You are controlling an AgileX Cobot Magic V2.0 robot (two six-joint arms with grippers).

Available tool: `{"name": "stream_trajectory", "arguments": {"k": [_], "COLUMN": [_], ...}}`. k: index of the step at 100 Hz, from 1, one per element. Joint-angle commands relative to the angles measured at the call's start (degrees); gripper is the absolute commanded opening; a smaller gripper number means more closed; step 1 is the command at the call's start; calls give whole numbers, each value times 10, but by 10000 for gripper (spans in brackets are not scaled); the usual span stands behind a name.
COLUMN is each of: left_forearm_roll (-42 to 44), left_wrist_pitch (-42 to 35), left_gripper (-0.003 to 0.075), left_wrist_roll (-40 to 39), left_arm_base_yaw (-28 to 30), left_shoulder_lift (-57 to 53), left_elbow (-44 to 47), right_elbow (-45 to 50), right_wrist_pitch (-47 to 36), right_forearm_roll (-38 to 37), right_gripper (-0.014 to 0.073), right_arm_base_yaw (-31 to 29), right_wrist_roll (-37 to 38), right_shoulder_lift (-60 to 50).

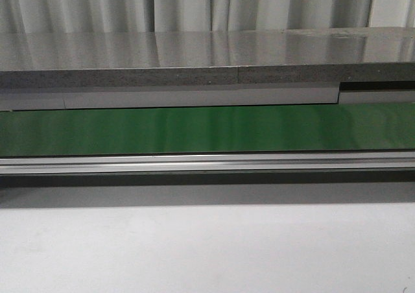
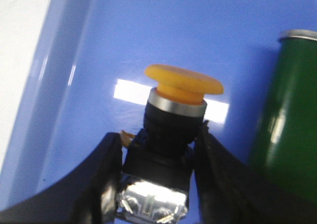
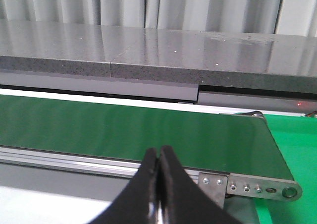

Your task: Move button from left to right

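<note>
The left gripper fingers clamp the black body of the button, which sits over the blue tray with a green can just beside it. The right gripper is closed on nothing, facing the green conveyor belt. The pick looks made; carrying and placing remain. The tray wall rises on the side away from the can.

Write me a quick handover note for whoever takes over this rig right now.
Left gripper: shut on the button, black body between the fingers, orange cap clear, over a blue tray beside a green can.
Right gripper: shut, empty, facing the green conveyor belt.
Done: button grasped.
Left: carry it to the right side and release.
</note>
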Motion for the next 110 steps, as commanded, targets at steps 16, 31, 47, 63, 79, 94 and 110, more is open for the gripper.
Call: {"name": "stream_trajectory", "arguments": {"k": [16, 31, 47, 63, 79, 94, 110], "left_forearm_roll": [-16, -16, -17, -17, -18, -18, -18], "left_wrist_pitch": [13, 15, 22, 26, 29, 37, 42], "left_gripper": [52, 52, 52, 52, 55, 56, 138], "left_wrist_roll": [18, 18, 18, 18, 18, 18, 18], "left_arm_base_yaw": [-68, -101, -110, -110, -110, -110, -110], "left_shoulder_lift": [-34, -34, -33, -33, -33, -33, -33], "left_elbow": [-18, -18, -17, -17, -17, -17, -17], "right_elbow": [-10, -10, -10, -10, -10, -10, -10], "right_wrist_pitch": [-42, -42, -42, -42, -42, -42, -42], "right_forearm_roll": [-5, -5, -5, -5, -5, -5, -5], "right_gripper": [-68, -68, -68, -68, -68, -68, -68], "right_arm_base_yaw": [0, 0, 0, 0, 0, 0, 0], "right_wrist_roll": [2, 2, 2, 2, 2, 2, 2], "right_shoulder_lift": [-9, -9, -9, -9, -9, -9, -9]}}
